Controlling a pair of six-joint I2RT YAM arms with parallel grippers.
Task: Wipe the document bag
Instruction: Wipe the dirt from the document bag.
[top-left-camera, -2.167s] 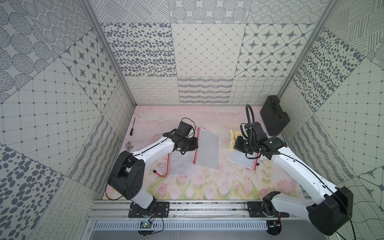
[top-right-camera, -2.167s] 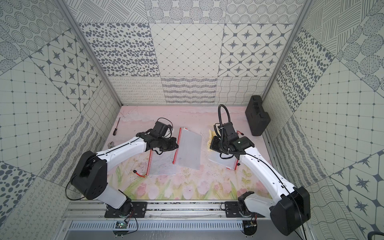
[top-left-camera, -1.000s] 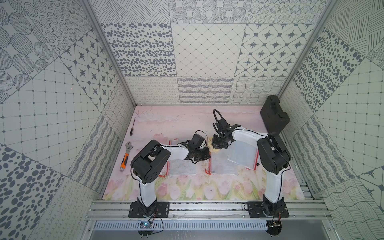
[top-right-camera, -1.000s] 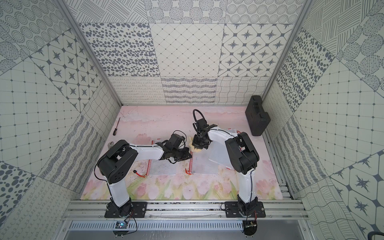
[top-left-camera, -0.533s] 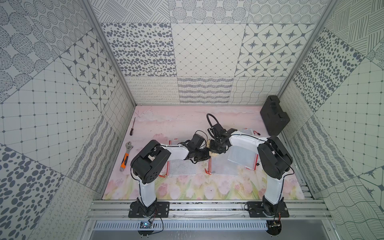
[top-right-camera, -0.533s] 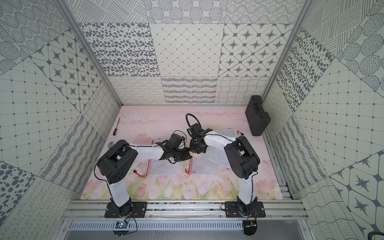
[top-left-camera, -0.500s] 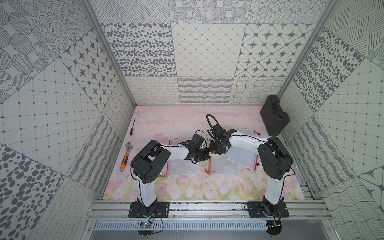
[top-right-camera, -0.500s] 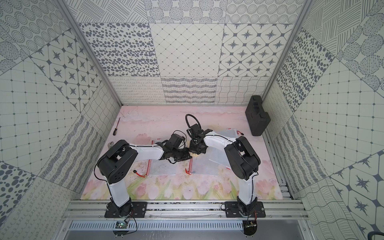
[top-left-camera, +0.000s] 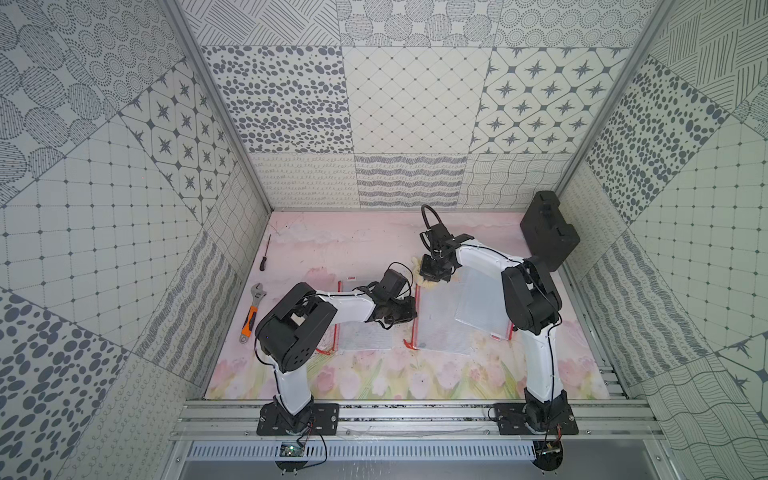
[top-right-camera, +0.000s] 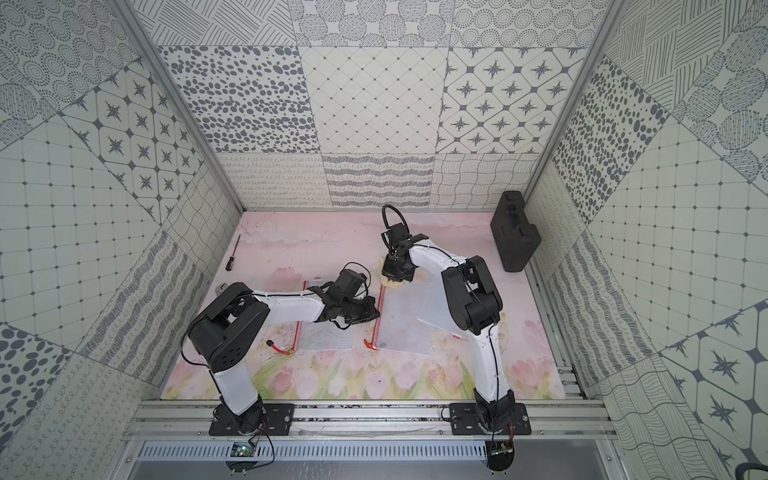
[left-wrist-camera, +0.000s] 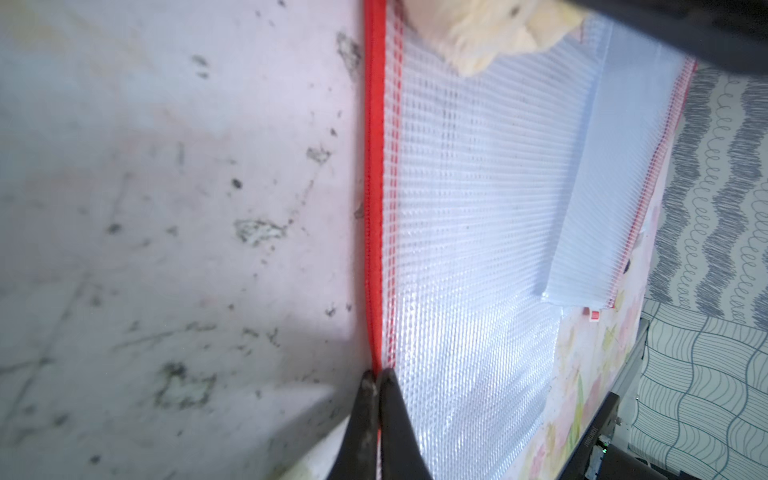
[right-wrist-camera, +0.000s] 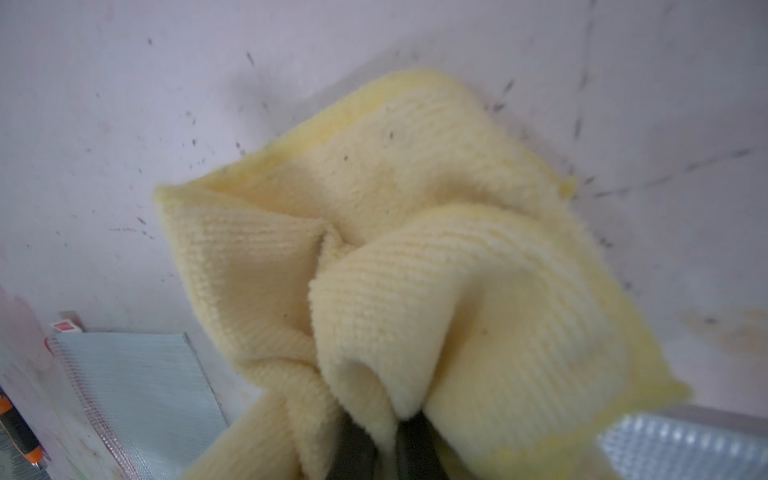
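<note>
Pink mat (top-left-camera: 353, 245), seemingly soiled, patterned walls (top-left-camera: 411, 104)

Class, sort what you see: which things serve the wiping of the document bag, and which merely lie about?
In use: middle bag; yellow cloth; left gripper, pinching the bag's red edge; right gripper, holding the cloth.
Lying about: wrench; screwdriver; black case; bag under left arm; overlapping bag.

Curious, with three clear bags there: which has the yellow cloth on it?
The middle bag: the yellow cloth sits on its far corner, by the red zip. The left bag and right bag have none.
</note>
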